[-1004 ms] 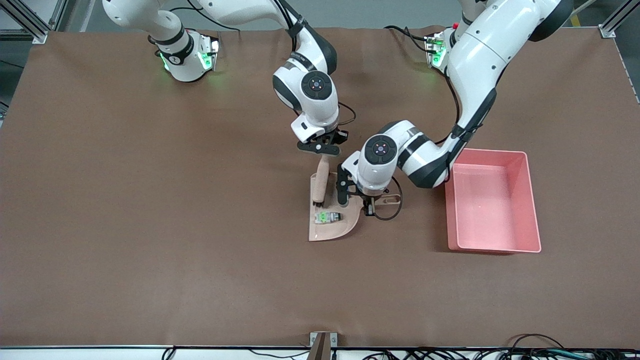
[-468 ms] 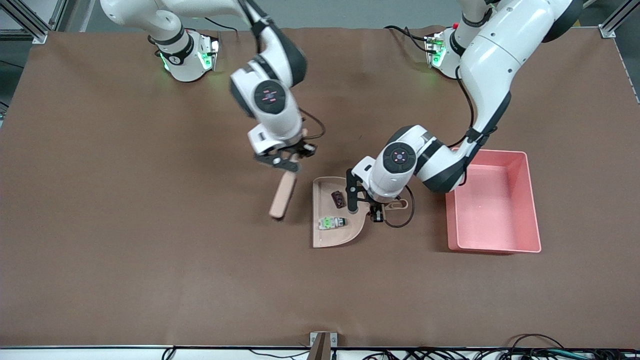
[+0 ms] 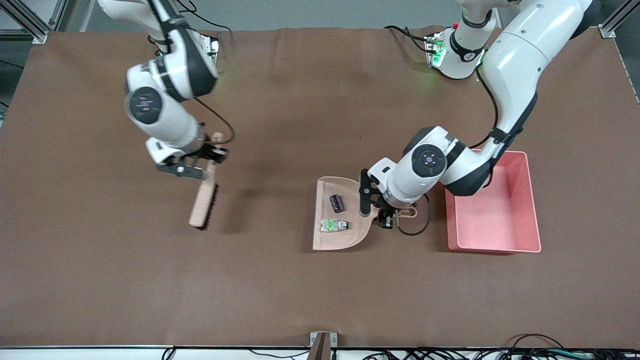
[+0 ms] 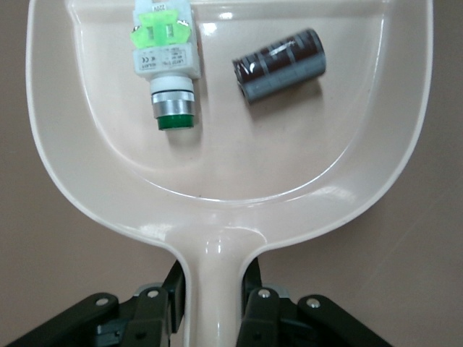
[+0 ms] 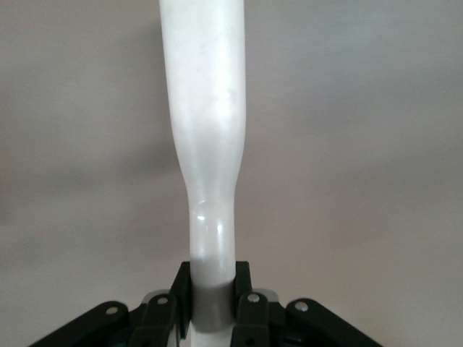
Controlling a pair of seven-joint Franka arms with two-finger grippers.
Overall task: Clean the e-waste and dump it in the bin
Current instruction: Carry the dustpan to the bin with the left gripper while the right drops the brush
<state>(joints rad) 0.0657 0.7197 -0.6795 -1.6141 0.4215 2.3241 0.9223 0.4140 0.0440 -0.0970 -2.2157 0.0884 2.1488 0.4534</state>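
The beige dustpan point(image 3: 340, 235) is held up above mid-table, beside the pink bin point(image 3: 530, 200). In it lie the e-waste: a dark stubby cylinder point(image 3: 337, 203) and a whitish block with green bits point(image 3: 334, 226). Both also show in the left wrist view, the cylinder point(image 4: 279, 65) and the block point(image 4: 165, 65) inside the dustpan point(image 4: 224, 181). My left gripper point(image 3: 385, 212) is shut on the dustpan's handle point(image 4: 214, 289). My right gripper point(image 3: 200, 162) is shut on a beige brush point(image 3: 202, 205) with dark bristles and holds it above the table toward the right arm's end; the brush handle point(image 5: 206, 144) fills the right wrist view.
The pink bin stands toward the left arm's end of the table, empty inside. A brown cloth point(image 3: 150, 280) covers the whole table. Cables point(image 3: 525, 350) lie along the table edge nearest the front camera.
My right gripper has swung away from the dustpan toward the right arm's end, carrying the brush. My left gripper and the dustpan have shifted slightly toward the bin.
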